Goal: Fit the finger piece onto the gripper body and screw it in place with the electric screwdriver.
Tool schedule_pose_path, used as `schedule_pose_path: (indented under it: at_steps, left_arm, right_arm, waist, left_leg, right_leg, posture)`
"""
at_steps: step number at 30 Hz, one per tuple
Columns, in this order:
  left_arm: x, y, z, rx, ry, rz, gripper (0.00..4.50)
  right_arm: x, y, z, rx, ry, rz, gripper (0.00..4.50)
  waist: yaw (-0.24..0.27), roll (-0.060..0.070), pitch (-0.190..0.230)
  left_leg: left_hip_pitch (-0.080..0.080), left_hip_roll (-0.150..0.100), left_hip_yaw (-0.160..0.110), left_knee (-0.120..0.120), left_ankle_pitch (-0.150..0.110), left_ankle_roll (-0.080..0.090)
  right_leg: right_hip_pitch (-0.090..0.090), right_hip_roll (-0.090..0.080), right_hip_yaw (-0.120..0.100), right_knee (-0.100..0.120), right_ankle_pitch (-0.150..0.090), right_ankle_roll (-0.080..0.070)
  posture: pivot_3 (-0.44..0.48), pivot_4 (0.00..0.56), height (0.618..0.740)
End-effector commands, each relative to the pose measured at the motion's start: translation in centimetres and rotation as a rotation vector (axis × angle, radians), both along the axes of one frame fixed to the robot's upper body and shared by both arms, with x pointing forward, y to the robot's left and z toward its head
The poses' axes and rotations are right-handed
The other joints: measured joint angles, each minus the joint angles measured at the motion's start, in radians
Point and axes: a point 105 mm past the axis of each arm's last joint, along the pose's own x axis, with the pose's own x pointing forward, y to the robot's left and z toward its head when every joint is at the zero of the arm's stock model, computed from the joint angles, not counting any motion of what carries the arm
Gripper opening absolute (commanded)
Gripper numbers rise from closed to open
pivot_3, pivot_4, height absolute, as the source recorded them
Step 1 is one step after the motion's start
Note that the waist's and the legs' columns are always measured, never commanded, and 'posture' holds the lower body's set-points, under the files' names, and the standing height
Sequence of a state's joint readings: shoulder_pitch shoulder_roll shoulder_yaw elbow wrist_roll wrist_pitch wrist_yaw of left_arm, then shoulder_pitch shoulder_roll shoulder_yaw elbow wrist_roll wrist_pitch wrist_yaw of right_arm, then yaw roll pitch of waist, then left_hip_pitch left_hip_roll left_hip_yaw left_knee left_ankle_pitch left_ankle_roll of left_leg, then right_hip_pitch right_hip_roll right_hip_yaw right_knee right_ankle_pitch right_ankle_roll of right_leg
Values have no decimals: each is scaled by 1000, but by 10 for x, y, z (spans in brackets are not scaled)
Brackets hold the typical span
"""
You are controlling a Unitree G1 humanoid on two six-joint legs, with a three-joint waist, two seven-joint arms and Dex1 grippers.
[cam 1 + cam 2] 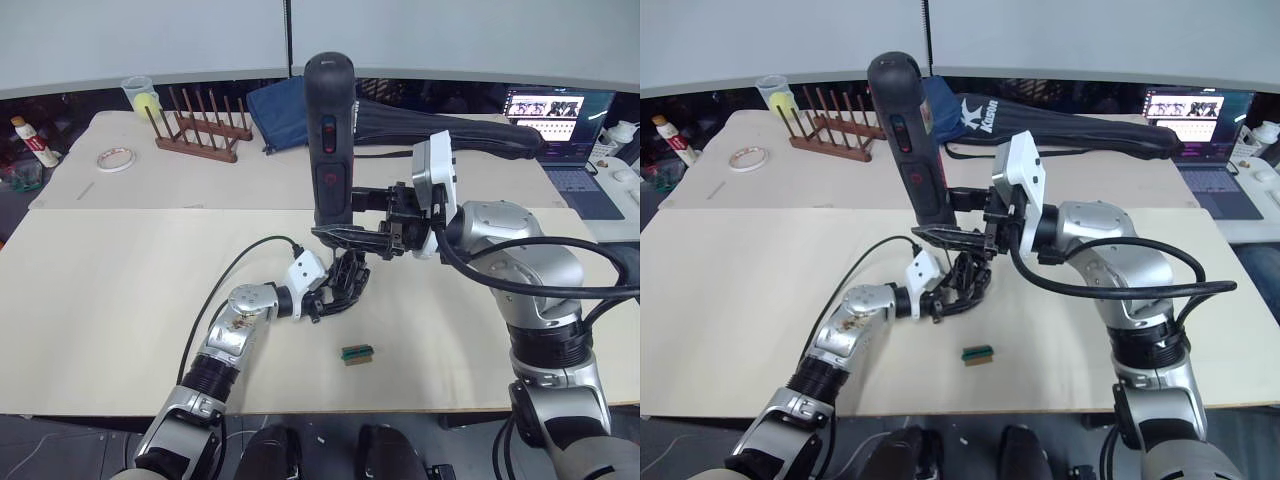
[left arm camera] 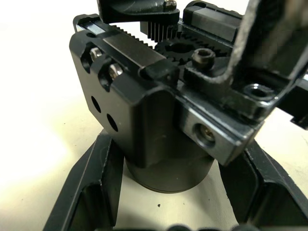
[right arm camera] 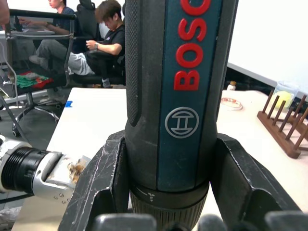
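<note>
**Screwdriver held upright over the clamped gripper body**

The right gripper (image 1: 345,236) holds the electric screwdriver (image 1: 329,130) upright near the middle of the worktop (image 1: 120,290). Its jaws are closed on the lower part of the tool's barrel, one black finger on each side, as the right wrist view shows clearly. The tool's rounded butt points up and its red button faces the robot; its tip runs down behind the jaws toward the gripper body (image 1: 348,275) and cannot be made out.

The left gripper (image 1: 335,290) lies low on the worktop with its jaws closed on the gripper body. In the left wrist view the two fingers (image 2: 94,187) sit against the rounded base on either side, and the block's top shows a toothed rack, a small gear and several screw heads. Whether the finger piece is already seated on it I cannot tell.

A tiny green-and-brown block (image 1: 357,353) lies loose on the worktop, nearer the robot than the gripper body. At the far side stand a wooden rack (image 1: 200,125), a roll of tape (image 1: 115,159), a long black bag (image 1: 480,135) and a laptop (image 1: 560,125).
</note>
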State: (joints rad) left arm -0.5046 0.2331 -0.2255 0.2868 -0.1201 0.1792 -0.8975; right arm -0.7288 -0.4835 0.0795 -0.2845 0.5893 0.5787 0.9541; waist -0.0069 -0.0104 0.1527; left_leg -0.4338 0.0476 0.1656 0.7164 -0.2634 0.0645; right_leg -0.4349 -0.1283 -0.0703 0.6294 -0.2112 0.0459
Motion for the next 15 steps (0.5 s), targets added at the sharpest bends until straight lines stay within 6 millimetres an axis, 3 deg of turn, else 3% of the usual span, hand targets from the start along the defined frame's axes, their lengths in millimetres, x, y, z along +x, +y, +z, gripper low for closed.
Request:
schedule_pose_path:
  at_steps: [1, 15]
  left_arm:
    - [-1, -4, 16, -33, -51, -17, 2301]
    - [-2, -5, 16, -35, -50, -19, 2301]
  right_arm:
    - [-8, 1, 15, 30, -83, 20, 1957]
    - [-5, 2, 17, 28, -85, 9, 1957]
  waist:
    - [0, 0, 0]
    - [0, 0, 0]
  left_leg:
    - [0, 0, 0, 0, 0, 0]
    - [0, 0, 0, 0, 0, 0]
  right_leg:
    - [0, 0, 0, 0, 0, 0]
    - [0, 0, 0, 0, 0, 0]
  posture:
    - [0, 150, 740]
    - [0, 150, 740]
